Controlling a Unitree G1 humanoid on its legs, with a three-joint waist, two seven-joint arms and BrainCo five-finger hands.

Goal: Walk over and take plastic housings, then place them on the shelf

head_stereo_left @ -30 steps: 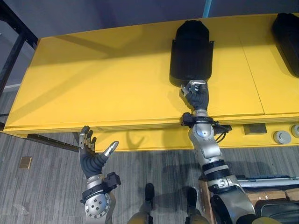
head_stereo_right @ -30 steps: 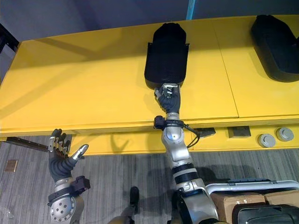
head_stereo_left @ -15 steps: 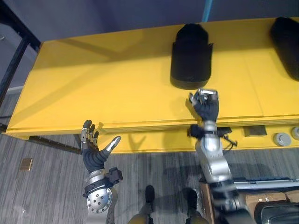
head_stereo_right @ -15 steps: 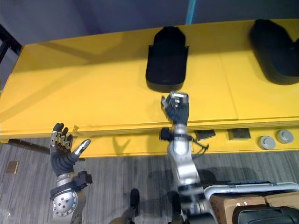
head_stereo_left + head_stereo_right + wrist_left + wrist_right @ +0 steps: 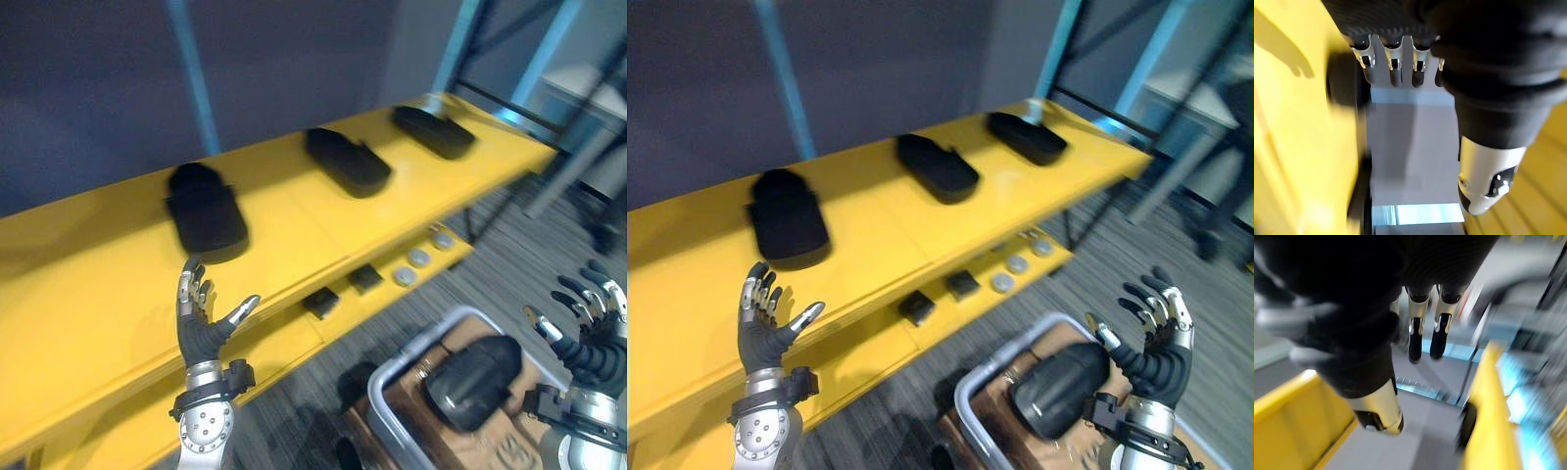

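Dark wall panels and a blue upright [image 5: 191,69] back a long yellow shelf [image 5: 294,230] that runs from 8 o'clock to 2 o'clock across the head views. Three black plastic housings lie on it in a row, well apart: the nearest housing [image 5: 206,215], the middle housing [image 5: 348,162] and the far housing [image 5: 433,131]. Each rests flat on the shelf top, apparently so that it sits steady with room left between neighbours.

A fourth housing [image 5: 472,382] lies at 5 o'clock inside a grey-rimmed bin [image 5: 999,348] on the floor just off the shelf's front edge, probably the stock waiting to be carried over. Small black blocks [image 5: 321,302] and grey discs [image 5: 419,258] sit on the lower ledge beneath the shelf.

The robot's left hand [image 5: 201,333] is raised at 7 o'clock in front of the shelf, fingers spread and straight, thumb out, holding nothing. Its right hand [image 5: 1154,362] is up at 4 o'clock beside the bin, fingers likewise apart and empty. Both are held clear of the shelf and the bin, a posture that seems suited to moving without knocking anything. By this reading, the next job is a reach down to the binned housing.
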